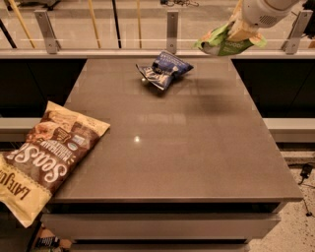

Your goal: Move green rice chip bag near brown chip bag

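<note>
Over at the far right corner the robot's pale arm comes in from the top, and its tool is clenched on the green rice chip bag, pinching it from above. The bag hangs in the air, clear of the table, up in front of the railing that runs along the far side. It is crumpled where it is pinched and sags to the left, with its light-green face and some white lettering turned towards me. A soft dark shadow lies on the table top below it, right of the middle. The brown chip bag is well apart from it, at the near left of the table. It lies flat with its printed side up and is turned at a slant, its big white letters running diagonally. Its far end rests on the table, while its pale yellow near end sticks out past the left edge near the front corner. Between the two, but much closer to the far edge, a small dark-blue snack bag lies rumpled on the table, left of the hanging green bag. The wide grey-brown middle of the table shows a small bright glint of light. Off the near right corner I can see speckled floor.
</note>
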### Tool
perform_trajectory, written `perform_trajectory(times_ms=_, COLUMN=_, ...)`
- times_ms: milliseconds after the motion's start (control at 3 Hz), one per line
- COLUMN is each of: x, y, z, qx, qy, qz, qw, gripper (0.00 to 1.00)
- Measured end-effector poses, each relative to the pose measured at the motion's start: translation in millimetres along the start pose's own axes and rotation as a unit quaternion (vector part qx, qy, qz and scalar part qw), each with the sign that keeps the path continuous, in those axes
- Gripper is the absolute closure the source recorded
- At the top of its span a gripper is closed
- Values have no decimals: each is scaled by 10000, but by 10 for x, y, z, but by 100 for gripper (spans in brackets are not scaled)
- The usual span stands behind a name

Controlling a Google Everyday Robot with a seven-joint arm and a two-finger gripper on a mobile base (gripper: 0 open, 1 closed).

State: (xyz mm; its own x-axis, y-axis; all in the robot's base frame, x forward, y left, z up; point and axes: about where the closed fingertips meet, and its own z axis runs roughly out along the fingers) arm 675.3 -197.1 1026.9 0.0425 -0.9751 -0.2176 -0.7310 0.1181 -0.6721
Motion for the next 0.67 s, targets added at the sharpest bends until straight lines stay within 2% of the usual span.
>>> perform_trajectory(times_ms=333, x=-300, y=194, z=-358, qx=24, qy=227, qz=-235, qw=9995, gripper=100)
perform_trajectory(times_ms=667, x=-296, y=189, z=-351, qx=23, qy=221, qz=-231, qw=9995, gripper=100)
